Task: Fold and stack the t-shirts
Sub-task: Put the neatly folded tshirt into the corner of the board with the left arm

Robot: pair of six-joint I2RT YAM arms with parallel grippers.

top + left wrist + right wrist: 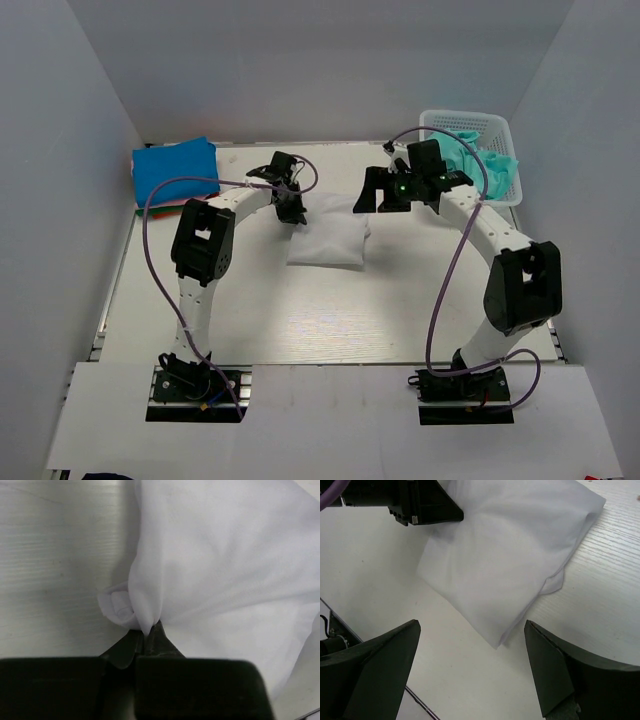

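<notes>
One soft white cloth t-shirt (328, 240) lay central on the pale surface (300, 330). The left pincer (151, 630) was clamped on its far left corner, probably to lift it; the right pincer (471, 624) hovered open over it.

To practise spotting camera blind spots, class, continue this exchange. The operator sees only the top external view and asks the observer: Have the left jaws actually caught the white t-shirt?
Observer: Yes. The left wrist view shows the left jaws pinched shut on a bunched edge of the white t-shirt.
Operator: Are the right jaws holding anything?
Observer: No. The right wrist view shows them wide apart, with nothing between them.
Operator: Is the fold tidy?
Observer: Not quite; an under layer pokes out along one edge.
</notes>
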